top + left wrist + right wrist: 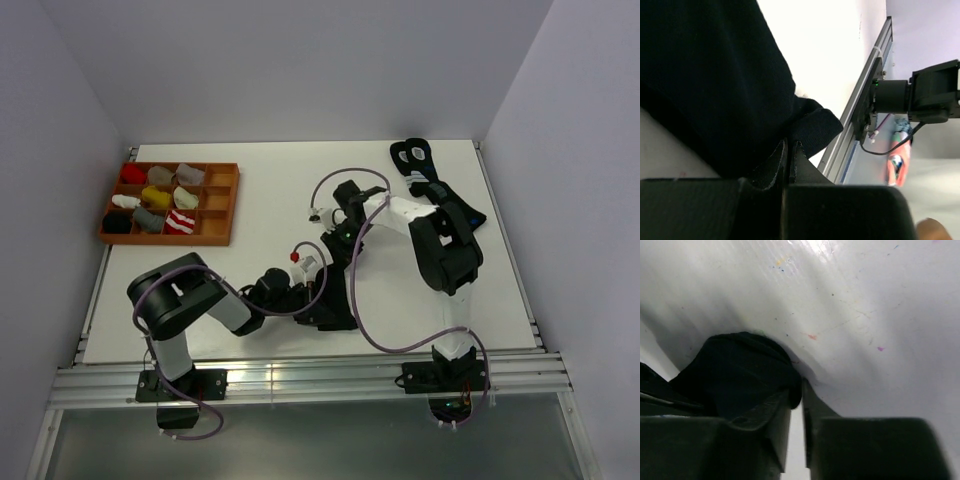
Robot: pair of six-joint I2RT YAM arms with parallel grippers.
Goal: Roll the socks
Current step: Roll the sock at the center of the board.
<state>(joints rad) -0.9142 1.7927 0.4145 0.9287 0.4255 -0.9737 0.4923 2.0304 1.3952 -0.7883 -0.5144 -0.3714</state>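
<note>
Black sock (740, 370): right tool (796, 390) clamped on edge; left tool (788, 147) together, touching it.

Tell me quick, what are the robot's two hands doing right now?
The left gripper is closed, pinching the black sock.
The right gripper is almost closed, with the same black sock's edge caught at its tips.

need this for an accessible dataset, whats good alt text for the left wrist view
The left gripper, fingers shut, sits at the edge of a black sock that fills the upper left. Beyond it lie the white table and a metal rail along its edge.
</note>
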